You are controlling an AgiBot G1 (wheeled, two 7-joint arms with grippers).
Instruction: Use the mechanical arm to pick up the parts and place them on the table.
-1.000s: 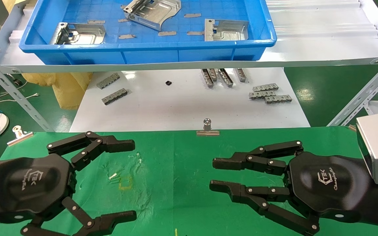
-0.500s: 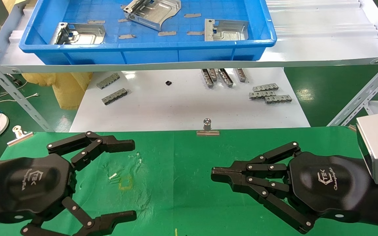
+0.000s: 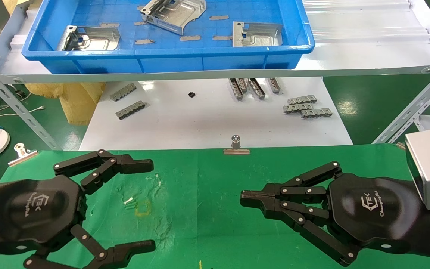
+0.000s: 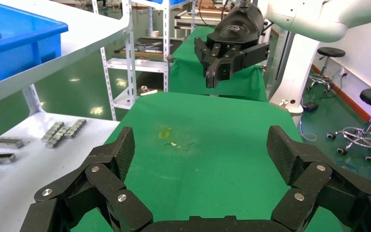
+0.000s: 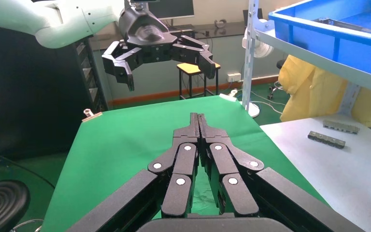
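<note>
- Right gripper (image 3: 246,198), lower right of the head view, is clenched tight on nothing above the green table (image 3: 207,209).
- Left gripper (image 3: 146,203), lower left, gapes wide, empty.
- Three parts (image 3: 256,34) lie flat in the blue tray (image 3: 170,61), top of frame.

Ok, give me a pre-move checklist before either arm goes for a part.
1. Parts in blue tray: three there, left part, middle part, right part: ok.
2. Left gripper open, empty: ok.
3. Right gripper open: not ok, fingers shut, nothing held.
4. Green table has free space between the grippers: ok.
5. Both grippers over the table, short of the tray: ok.
</note>
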